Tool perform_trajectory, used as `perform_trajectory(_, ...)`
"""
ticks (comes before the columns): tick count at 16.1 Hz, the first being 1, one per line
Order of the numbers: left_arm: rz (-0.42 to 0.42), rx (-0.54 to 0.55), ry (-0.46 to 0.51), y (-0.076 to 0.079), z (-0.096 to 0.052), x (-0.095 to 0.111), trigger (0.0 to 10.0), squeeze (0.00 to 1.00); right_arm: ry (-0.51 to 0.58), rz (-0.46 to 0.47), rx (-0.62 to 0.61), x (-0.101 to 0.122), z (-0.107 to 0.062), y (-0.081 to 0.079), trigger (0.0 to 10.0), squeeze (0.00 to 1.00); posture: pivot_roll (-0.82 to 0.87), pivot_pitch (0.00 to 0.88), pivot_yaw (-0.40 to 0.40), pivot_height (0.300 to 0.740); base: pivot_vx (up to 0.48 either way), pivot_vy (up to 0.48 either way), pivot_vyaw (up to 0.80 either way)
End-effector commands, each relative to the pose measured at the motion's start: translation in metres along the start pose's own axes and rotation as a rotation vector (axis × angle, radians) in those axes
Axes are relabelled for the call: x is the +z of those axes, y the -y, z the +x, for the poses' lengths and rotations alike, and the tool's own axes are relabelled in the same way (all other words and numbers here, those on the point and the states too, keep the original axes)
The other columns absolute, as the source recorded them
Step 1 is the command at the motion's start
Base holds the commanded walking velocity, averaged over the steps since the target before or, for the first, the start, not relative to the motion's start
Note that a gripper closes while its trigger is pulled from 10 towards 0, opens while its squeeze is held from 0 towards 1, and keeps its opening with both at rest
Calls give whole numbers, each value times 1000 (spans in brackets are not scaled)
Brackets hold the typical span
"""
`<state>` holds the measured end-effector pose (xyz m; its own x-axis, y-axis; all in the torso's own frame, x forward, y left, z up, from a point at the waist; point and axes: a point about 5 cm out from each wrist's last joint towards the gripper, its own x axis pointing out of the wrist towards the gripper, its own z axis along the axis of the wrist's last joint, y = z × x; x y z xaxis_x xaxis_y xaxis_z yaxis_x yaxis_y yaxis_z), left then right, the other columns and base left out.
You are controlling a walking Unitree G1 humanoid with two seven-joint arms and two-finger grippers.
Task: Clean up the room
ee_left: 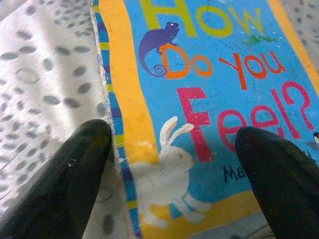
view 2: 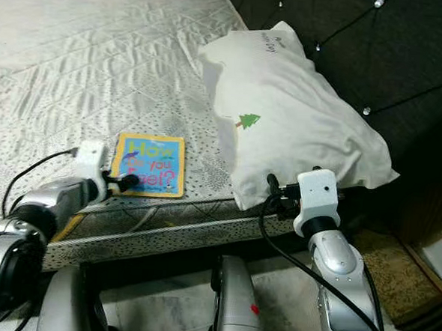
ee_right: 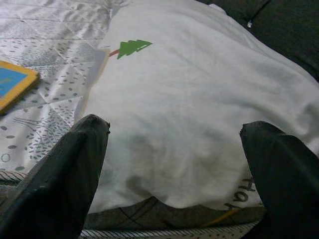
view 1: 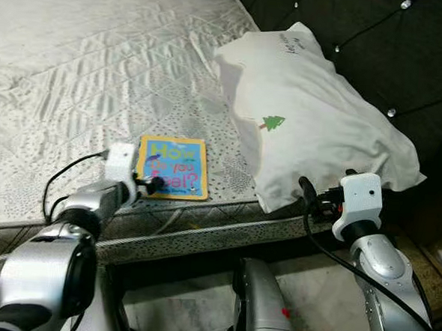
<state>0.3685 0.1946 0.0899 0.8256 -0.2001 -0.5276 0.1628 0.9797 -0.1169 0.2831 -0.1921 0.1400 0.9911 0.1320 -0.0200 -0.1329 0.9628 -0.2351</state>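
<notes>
I'm looking down over the near edge of a bare quilted mattress (view 1: pixel 100 60), with a dark tufted headboard (view 1: pixel 364 32) up at about two o'clock. The children's book (view 1: pixel 173 167), blue cover with an orange border and the title "How Do You Feel?", lies flat on the mattress close to its near edge, roughly at the centre of my head view. My left gripper (view 1: pixel 154 184) sits at the book's near edge, around eight o'clock from the cover's middle; through the left wrist camera I see its two black fingers (ee_left: pixel 60 189) spread apart, one over the mattress fabric just beside the book's striped border and the other over the cover near the word "Feel?", with nothing pinched between them. I can't tell whether the tips touch the surface. The white pillow (view 1: pixel 314 119), printed with a small green tree, lies at three o'clock from the book, leaning toward the headboard and overhanging the mattress edge. My right gripper (view 1: pixel 309 192) is at the pillow's near lower edge, and the right wrist camera shows its fingers (ee_right: pixel 55 174) wide apart, pointing at the pillow and not closed on it.
</notes>
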Motion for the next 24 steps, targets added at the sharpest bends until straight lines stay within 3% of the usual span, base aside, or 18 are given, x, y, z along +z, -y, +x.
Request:
perform_trajectory(1, 16, -26, -18, 7, 2, 0, 10000, 1000, 3, -8, 5, 0, 0, 0, 10000, 0, -331, 59, -101, 509, 0, 0, 0)
perform_trajectory(4, 31, -64, -27, 17, 5, -1, 10000, 1000, 5, -7, 4, 1, 0, -1, 10000, 0, -328, 61, -99, 509, 0, 0, 0)
perform_trajectory(9, 42, -64, -41, 15, 4, -5, 10000, 1000, 6, -4, 5, 1, 1, -2, 10000, 0, -324, 60, -97, 509, 0, 0, 0)
perform_trajectory(11, 48, -58, -53, 10, 3, -9, 10000, 859, 6, -3, 5, 0, 1, -2, 10000, 0, -321, 59, -97, 509, 0, 0, 0)
perform_trajectory(13, 57, -58, -62, 6, 1, -11, 10000, 0, 7, 0, 7, 0, 2, -3, 10000, 0, -311, 56, -99, 509, 0, 0, 0)
perform_trajectory(24, 48, -109, -132, -12, -8, -48, 10000, 0, 9, 22, 13, -4, 7, -12, 10000, 0, -262, 48, -91, 509, 0, 0, 0)
